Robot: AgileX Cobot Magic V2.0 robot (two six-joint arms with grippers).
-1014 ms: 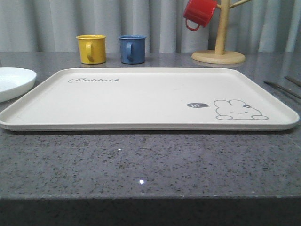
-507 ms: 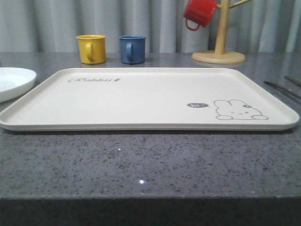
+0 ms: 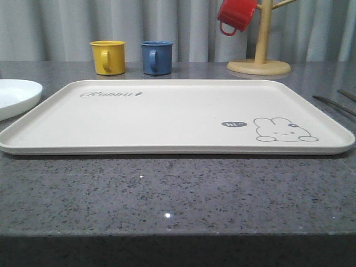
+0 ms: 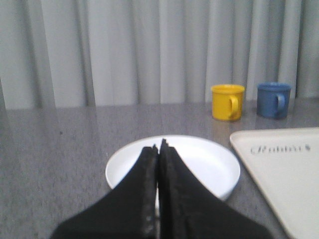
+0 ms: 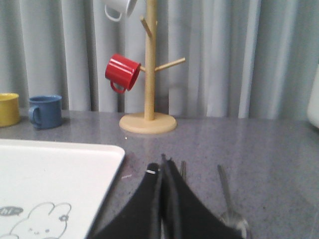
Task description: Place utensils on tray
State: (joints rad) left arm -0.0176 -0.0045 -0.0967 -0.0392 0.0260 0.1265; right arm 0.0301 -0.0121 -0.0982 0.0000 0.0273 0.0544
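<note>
On the counter, nearest edge: bare speckled grey stone in the front view, with no arm reaching over it.

Tray: the cream tray sits flat just behind that, bunny drawing at its right end, script lettering at its left, and nothing is loaded on it.

Change: almost none. Against the picture from a second ago the tray, mugs and rack match, give or take a hair's shift of the whole frame. My read is that the task has not really begun and both arms are on the rise.

Left gripper: the left gripper has its two black fingers pressed flat together, no gap and nothing between them, tips hanging above the near part of the white plate. It points level, out along the counter.

Plate: round and shallow, just beside the tray's left end, apart from it.

Right gripper: the right gripper is likewise closed tight on nothing, moving low over the counter off the tray's right edge.

Utensils: slim metal pieces lie on the stone just past those tips, the spoon to one side and another thin handle close by the fingers. Which is fork or chopsticks I cannot tell.

Next call: either set of jaws must open before it can take anything.

Far back: yellow mug, blue mug, and a red mug hung on the wooden rack, curtain behind.
</note>
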